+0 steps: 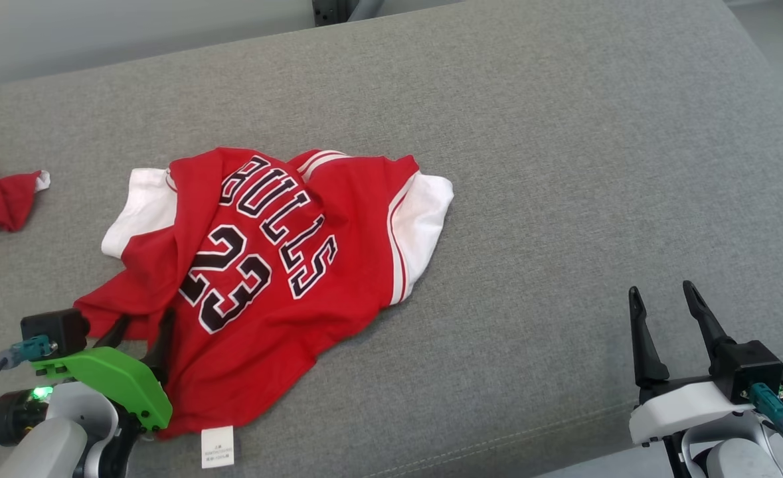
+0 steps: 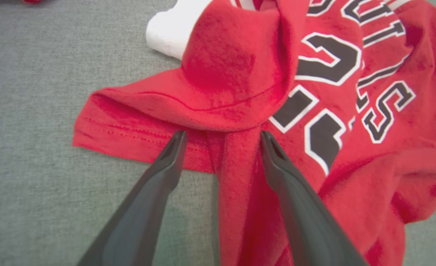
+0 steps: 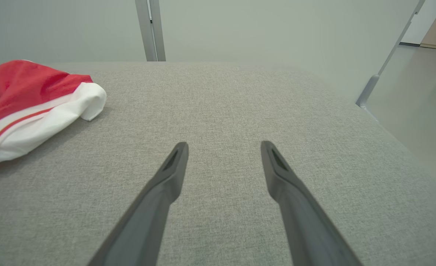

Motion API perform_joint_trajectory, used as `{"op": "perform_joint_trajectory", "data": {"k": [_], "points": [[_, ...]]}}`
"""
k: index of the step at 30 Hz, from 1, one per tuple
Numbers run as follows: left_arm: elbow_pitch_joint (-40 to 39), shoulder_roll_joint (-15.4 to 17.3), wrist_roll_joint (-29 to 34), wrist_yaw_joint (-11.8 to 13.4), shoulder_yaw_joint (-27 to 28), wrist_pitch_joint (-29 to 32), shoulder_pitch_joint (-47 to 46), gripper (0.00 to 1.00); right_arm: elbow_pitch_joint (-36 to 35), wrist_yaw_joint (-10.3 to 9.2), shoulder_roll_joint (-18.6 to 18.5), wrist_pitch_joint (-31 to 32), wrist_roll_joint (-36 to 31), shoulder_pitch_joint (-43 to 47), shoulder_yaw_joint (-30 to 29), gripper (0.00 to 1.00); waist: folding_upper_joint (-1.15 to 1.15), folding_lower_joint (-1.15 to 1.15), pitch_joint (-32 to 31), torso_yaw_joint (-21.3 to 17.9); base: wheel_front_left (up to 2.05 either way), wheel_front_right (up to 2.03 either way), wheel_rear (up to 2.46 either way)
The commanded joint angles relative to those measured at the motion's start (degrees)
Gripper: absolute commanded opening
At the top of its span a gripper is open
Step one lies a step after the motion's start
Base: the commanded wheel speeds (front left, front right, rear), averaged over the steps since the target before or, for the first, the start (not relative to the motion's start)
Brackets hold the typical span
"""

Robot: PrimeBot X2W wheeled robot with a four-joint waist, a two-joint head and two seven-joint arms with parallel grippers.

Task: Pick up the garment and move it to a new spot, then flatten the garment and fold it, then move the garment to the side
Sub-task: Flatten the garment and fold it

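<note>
My left hand (image 2: 222, 135) is spread wide, straddling a bunched ridge of the jersey (image 1: 265, 265), which lies crumpled just ahead on the grey cushion (image 1: 564, 166). Right hand (image 1: 661, 290) is apart too, well off to the side. Risk: closing here could pinch several layers, so the jersey lifts bunched.

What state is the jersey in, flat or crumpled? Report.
Crumpled, not folded: the Bulls jersey lies bunched, one fold lapped over its hem.
</note>
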Motion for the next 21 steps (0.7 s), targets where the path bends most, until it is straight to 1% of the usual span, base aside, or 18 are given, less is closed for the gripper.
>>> {"op": "perform_joint_trajectory", "data": {"k": [1, 2, 3, 4, 5, 7, 8, 11, 15, 17, 18, 21], "points": [[2.3, -0.1, 1.0, -0.2, 0.4, -1.1, -1.7, 1.0, 0.0, -0.1, -0.1, 0.0, 0.4, -0.4, -0.1, 1.0, 0.46, 0.0, 0.7, -1.4, 0.0, 0.0, 0.0], [3.4, -0.4, 0.8, -0.9, 0.3, -1.3, -2.1, 0.96, 0.0, -0.1, -0.1, 0.0, 0.4, -0.3, -0.2, 1.0, 0.46, 0.0, 0.7, -1.6, 0.0, 0.0, 0.0], [4.3, -0.8, 0.4, -1.6, 0.2, -1.5, -2.5, 0.47, 0.0, -0.1, -0.1, 0.0, 0.4, -0.2, -0.3, 1.0, 0.46, 0.0, 0.7, -1.8, 0.0, 0.0, 0.0], [5.1, -0.8, 0.0, -2.3, 0.3, -1.8, -3.0, 0.12, 0.0, -0.1, -0.1, 0.0, 0.4, -0.1, -0.3, 1.0, 0.46, 0.0, 0.7, -1.9, 0.0, 0.0, 0.0], [5.9, -0.8, -0.1, -2.8, 0.4, -2.0, -3.5, 0.0, 0.0, -0.1, -0.1, 0.0, 0.5, 0.0, -0.3, 1.0, 0.46, 0.0, 0.7, -2.0, 0.0, 0.0, 0.0], [7.2, -1.0, -0.2, -4.2, -0.2, -1.6, -4.0, 0.0, 0.1, -0.1, -0.1, 0.0, 0.4, 0.0, -0.3, 1.0, 0.46, 0.0, 0.6, -2.1, 0.0, 0.0, 0.0], [7.7, -1.2, -0.1, -4.6, -0.1, -2.1, -4.6, 0.0, 0.2, -0.1, -0.1, 0.0, 0.5, 0.0, -0.3, 1.0, 0.46, 0.0, 0.5, -2.2, 0.0, 0.0, 0.0], [7.9, -1.1, 1.5, -4.0, 0.2, -4.4, -6.6, 0.0, 0.3, -0.1, -0.1, 0.0, 0.6, 0.1, -0.3, 1.0, 0.46, 0.0, 0.1, -2.2, 0.0, 0.0, 0.0], [5.7, -1.0, 3.4, -2.1, 0.9, -7.0, -9.4, 0.0, 0.1, -0.1, -0.1, 0.0, 0.3, 0.5, -0.5, 1.0, 0.46, 0.0, -0.3, -1.6, 0.0, 0.0, 0.0], [4.3, -1.0, 4.1, -1.0, 1.3, -7.3, -11.0, 0.0, 0.1, -0.1, -0.1, 0.0, 0.1, 0.6, -0.5, 1.0, 0.46, 0.0, -0.4, -1.3, 0.0, 0.0, 0.0], [4.3, -1.0, 4.1, -1.0, 1.3, -7.3, -11.0, 0.0, 0.1, -0.1, -0.1, 0.0, 0.1, 0.6, -0.5, 1.0, 0.46, 0.0, -0.4, -1.3, 0.0, 0.0, 0.0], [4.3, -0.8, 5.1, 0.7, 1.3, -6.3, -13.1, 0.0, 0.2, -0.1, -0.1, 0.0, -0.2, 0.3, -0.2, 1.0, 0.46, 0.0, -0.5, -0.9, 0.0, 0.0, 0.0]]}}
